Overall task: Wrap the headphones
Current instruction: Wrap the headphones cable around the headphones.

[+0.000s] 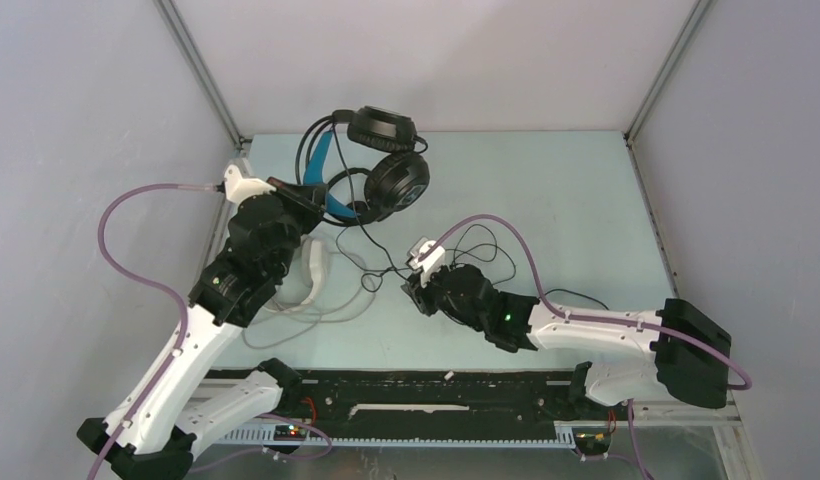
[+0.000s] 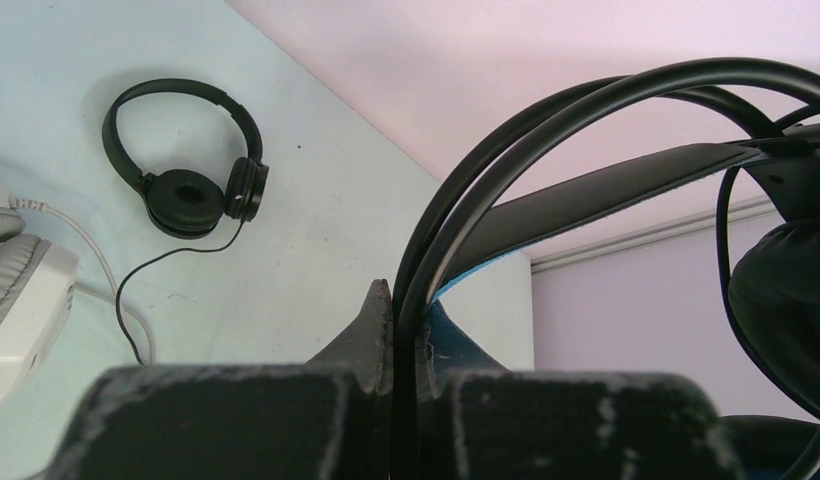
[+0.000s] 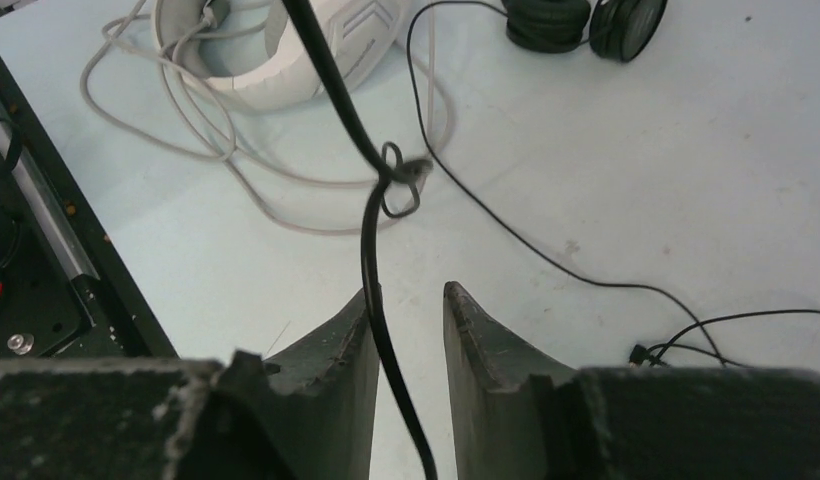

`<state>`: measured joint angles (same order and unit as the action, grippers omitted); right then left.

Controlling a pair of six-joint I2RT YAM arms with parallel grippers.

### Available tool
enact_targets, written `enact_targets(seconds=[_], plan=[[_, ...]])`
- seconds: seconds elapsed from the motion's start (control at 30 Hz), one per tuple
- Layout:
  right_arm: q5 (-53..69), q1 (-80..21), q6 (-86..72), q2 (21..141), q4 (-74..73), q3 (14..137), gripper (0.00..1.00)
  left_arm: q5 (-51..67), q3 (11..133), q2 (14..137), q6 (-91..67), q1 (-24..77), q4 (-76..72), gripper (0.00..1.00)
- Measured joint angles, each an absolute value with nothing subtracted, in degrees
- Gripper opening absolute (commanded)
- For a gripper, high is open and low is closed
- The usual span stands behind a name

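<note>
Left gripper (image 2: 406, 330) clamps the blue-band headset (image 1: 396, 180) by its band, lifted near the back-left corner. Right gripper (image 3: 411, 330) stands slightly parted, a black cable (image 3: 371, 250) seemingly loose between its fingers (image 3: 336, 360). White headset (image 3: 316, 60) lies nearby.

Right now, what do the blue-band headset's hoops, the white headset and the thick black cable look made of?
The blue-band headset's hoops: thin, smooth, glossy black with a highlight line; metal or hard plastic, cannot tell which.
The white headset: hard plastic shell, satin finish, with moulded chevron grooves.
The thick black cable: smooth, rubbery-looking sheath, flexing into a small loop.
</note>
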<state>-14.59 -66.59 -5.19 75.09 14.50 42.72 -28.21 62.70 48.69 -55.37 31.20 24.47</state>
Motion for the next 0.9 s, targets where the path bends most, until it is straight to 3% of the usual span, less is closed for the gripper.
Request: enact_targets(seconds=[0.07, 0.23, 0.53, 0.9], plan=[[-14.1, -66.5, -6.4, 75.1, 15.9, 41.1, 0.26, -28.2, 62.7, 48.8, -54.9, 31.1, 24.5, 0.0], [-13.6, -65.2, -8.9, 75.1, 17.6, 38.1, 0.0, -28.2, 64.0, 50.2, -53.3, 30.6, 24.9, 0.0], [-16.9, -52.4, -19.2, 70.0, 12.9, 35.3, 0.0, -21.5, 73.5, 52.5, -50.5, 21.5, 28.9, 0.0], [-17.0, -19.5, -31.7, 63.3, -0.4, 34.7, 0.0, -11.6, 78.6, 51.9, -46.0, 15.3, 33.4, 0.0]])
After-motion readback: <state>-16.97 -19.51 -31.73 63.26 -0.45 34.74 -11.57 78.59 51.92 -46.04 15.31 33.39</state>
